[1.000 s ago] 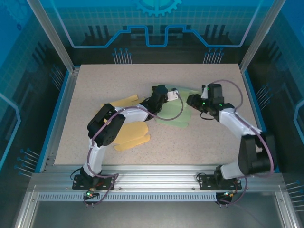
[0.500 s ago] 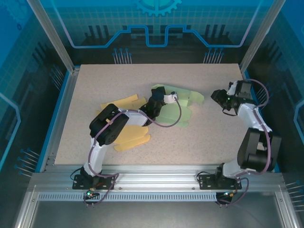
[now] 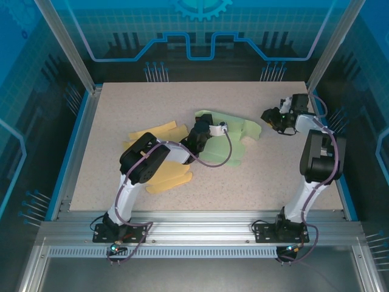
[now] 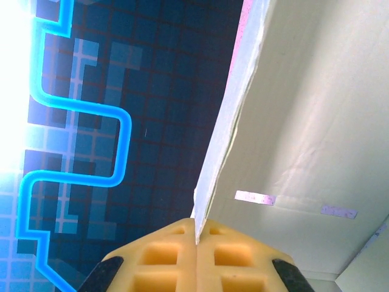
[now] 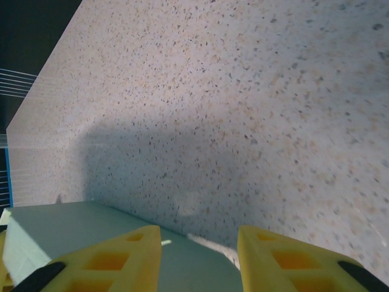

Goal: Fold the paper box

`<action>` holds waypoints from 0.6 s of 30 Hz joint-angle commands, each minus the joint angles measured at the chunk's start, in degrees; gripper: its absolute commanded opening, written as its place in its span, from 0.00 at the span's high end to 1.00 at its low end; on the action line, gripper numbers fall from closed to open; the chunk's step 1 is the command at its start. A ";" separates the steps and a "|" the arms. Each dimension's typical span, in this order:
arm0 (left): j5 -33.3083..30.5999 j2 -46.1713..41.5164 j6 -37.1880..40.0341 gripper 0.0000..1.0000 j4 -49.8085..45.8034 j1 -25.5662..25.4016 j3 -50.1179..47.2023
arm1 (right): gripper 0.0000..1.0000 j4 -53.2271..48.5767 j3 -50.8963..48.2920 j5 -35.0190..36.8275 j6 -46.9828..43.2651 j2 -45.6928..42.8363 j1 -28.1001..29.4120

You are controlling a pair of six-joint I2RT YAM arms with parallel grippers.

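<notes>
The paper box (image 3: 230, 141) is a partly folded pale-green cut-out lying in the middle of the table, with a flap (image 3: 251, 129) spread out to its right. My left gripper (image 3: 201, 126) sits at its left edge, shut on a thin raised edge of the sheet. In the left wrist view the yellow fingers (image 4: 164, 255) are pressed together on that edge, and the pale panel (image 4: 310, 121) rises to the right. My right gripper (image 3: 266, 116) hovers just right of the flap, open and holding nothing. The right wrist view has the green sheet (image 5: 91, 225) under the left finger (image 5: 115, 258).
A yellow paper cut-out (image 3: 163, 163) lies flat at the left, partly under my left forearm. The speckled tabletop (image 3: 152, 103) has blue rails along its sides, and my right arm stands close to the right rail (image 3: 336, 158).
My right gripper left the green sheet, swung to the table's right side, then came back a little toward the flap, its jaws narrowing slightly. The right flap now lies spread out. The left gripper kept its hold.
</notes>
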 commanded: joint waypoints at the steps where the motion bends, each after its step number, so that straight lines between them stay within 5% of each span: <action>1: 1.64 1.25 0.82 1.00 2.02 0.26 -1.12 | 0.62 -1.72 1.53 -1.68 -1.47 2.89 1.69; 18: 1.83 3.10 2.59 1.00 2.87 0.70 -0.96 | 0.61 -1.27 -9.32 5.37 -2.53 -4.42 7.64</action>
